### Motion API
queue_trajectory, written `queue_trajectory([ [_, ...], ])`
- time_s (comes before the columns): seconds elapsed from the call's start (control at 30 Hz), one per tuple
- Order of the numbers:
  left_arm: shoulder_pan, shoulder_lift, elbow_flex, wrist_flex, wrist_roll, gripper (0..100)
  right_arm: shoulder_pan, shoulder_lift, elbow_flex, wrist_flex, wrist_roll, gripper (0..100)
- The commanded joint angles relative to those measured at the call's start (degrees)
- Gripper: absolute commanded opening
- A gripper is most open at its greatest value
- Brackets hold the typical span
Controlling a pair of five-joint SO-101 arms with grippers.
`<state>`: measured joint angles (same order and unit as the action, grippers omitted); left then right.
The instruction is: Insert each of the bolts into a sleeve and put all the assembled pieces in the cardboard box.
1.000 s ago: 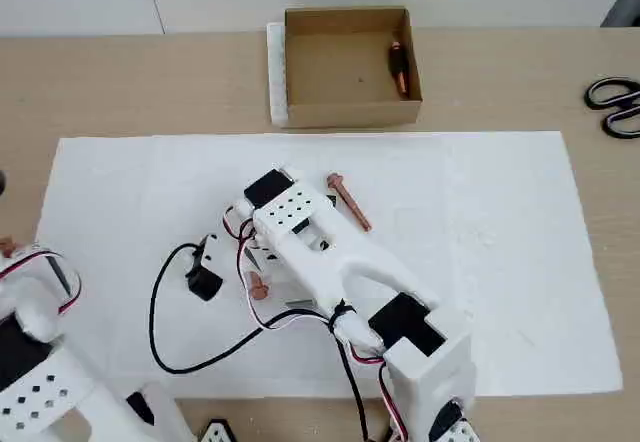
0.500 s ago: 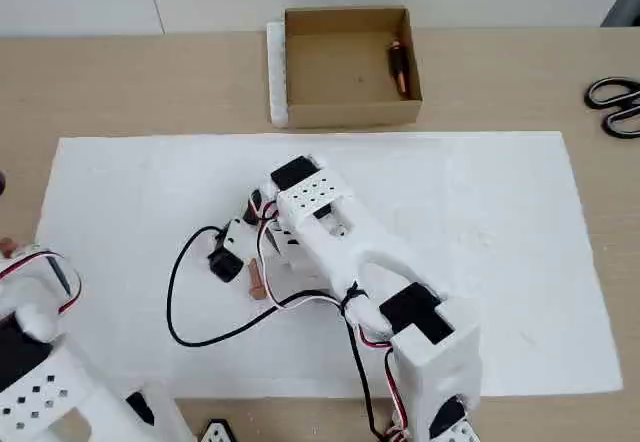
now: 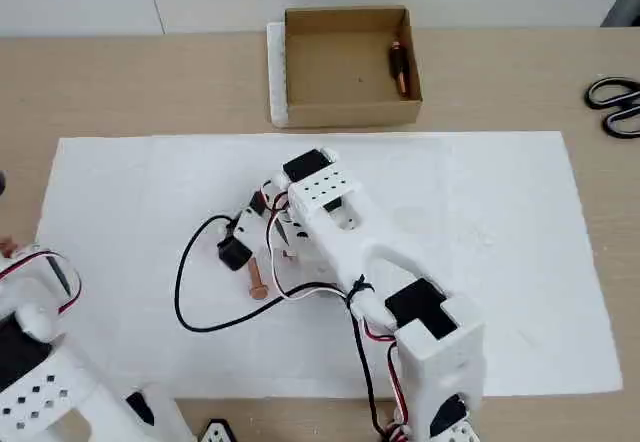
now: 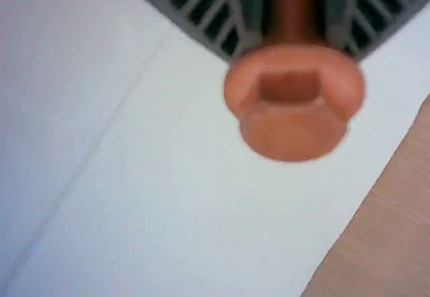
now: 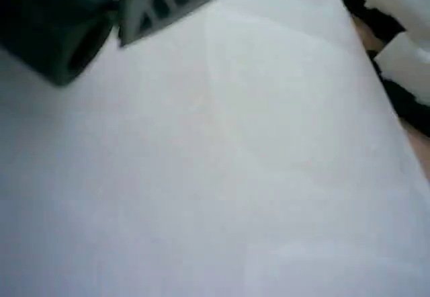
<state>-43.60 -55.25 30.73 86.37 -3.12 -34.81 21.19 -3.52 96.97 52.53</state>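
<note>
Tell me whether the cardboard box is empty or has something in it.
Not empty: the cardboard box holds one copper-coloured piece, lying along one side wall.

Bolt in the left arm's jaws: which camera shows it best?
The left wrist view: the orange bolt sits close up, its head facing the camera, held between the jaws. The high view has an orange speck at its left edge that may be it.
</note>
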Motion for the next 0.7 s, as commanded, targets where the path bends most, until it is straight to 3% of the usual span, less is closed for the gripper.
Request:
queue_trajectory([
  [0.0,0.1,-1.1,-0.6,-1.5,-0.2,1,1.2,-0.8,-5.2,1.8,-1.2,22.3],
  [0.17,0.1,-1.1,-0.6,-2.3,-0.2,1,1.4,-5.8,-6.2,1.8,-2.5,22.3],
  [0.33,0.1,-1.1,-0.6,-2.7,-0.2,1,1.4,-12.2,-6.4,0.8,-12.0,22.3],
  [0.43,1.1,-1.1,-0.6,-2.7,-0.3,1,1.6,-15.4,-6.4,-1.1,-26.4,22.1],
  [0.6,4.4,-1.1,-0.7,-2.5,-0.3,1,2.7,-17.6,-6.4,-2.7,-59.3,22.1],
  [0.67,4.9,-1.1,-0.7,-2.6,-0.3,1,3.3,-17.3,-6.3,-2.7,-66.2,22.2],
])
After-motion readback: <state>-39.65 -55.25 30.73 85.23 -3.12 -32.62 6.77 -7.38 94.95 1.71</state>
